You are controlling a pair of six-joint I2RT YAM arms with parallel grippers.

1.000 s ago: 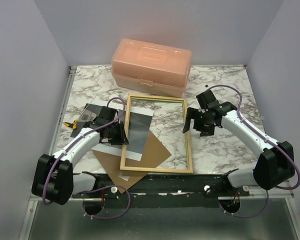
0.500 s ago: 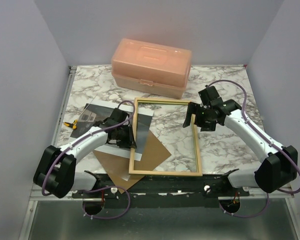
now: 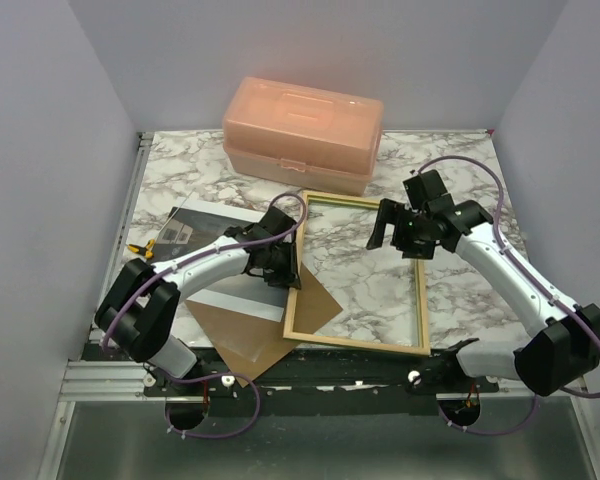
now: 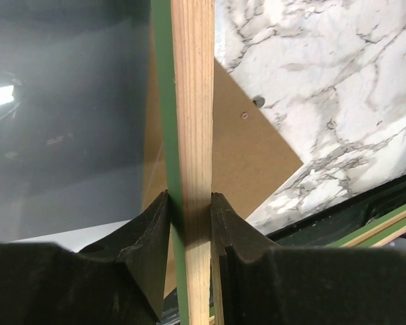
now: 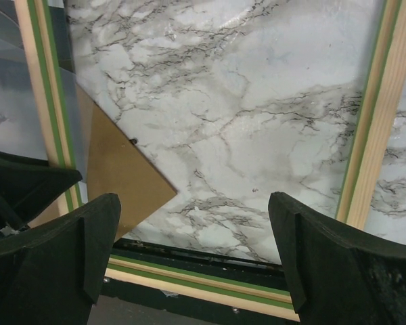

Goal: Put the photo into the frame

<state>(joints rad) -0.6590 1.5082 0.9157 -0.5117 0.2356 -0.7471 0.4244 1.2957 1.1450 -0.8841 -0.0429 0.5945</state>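
The frame (image 3: 356, 341) is held a little above the marble table with its pale wood back up. My left gripper (image 3: 288, 268) is shut on its left rail. In the left wrist view the gripper (image 4: 189, 217) clamps the wood-and-green rail (image 4: 193, 101). The photo (image 3: 235, 288), grey and glossy, lies left of the frame under my left arm, and also shows in the left wrist view (image 4: 68, 135). My right gripper (image 3: 400, 238) hovers open and empty over the frame's upper right part. Its wrist view (image 5: 193, 250) looks down through the frame (image 5: 375, 115) at bare marble.
The brown backing board (image 3: 265, 340) lies at the front, partly under the photo and the frame's left rail; it also shows in both wrist views (image 4: 250, 149) (image 5: 118, 176). A peach plastic box (image 3: 302, 135) stands at the back. A small yellow clip (image 3: 145, 248) lies at the left edge.
My left gripper has pulled the frame to the right, off the photo. The photo now lies mostly outside the frame. The right gripper has shifted only slightly.
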